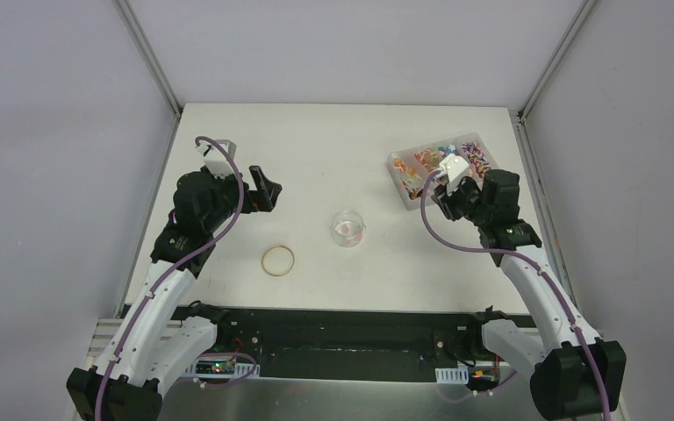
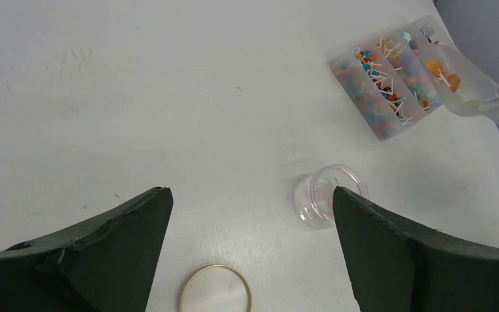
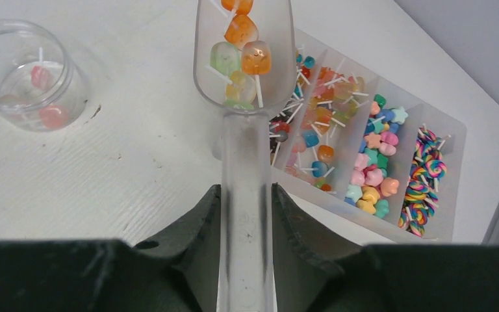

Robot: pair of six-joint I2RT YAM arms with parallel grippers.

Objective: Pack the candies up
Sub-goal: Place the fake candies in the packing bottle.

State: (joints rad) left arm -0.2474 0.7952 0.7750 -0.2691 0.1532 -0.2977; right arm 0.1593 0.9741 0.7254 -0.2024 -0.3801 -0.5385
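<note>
The candies (image 3: 370, 169) are small multicoloured sweets, many on white sticks, sorted in a clear divided tray (image 3: 396, 218) at the table's back right (image 1: 395, 167). My right gripper (image 3: 245, 195) is shut on the handle of a clear plastic scoop (image 3: 243, 149). The scoop bowl holds several orange, yellow and green candies (image 3: 242, 45) above the left end of the tray. A small clear jar (image 3: 29, 75) stands upright mid-table with a few pink and red candies inside. My left gripper (image 2: 252, 208) is open and empty, hovering left of the jar (image 2: 328, 195).
A tan rubber-band ring (image 1: 278, 260) lies flat on the table left of the jar, also below my left fingers in the left wrist view (image 2: 216, 289). The tray sits near the table's right edge. Grey walls enclose the white table.
</note>
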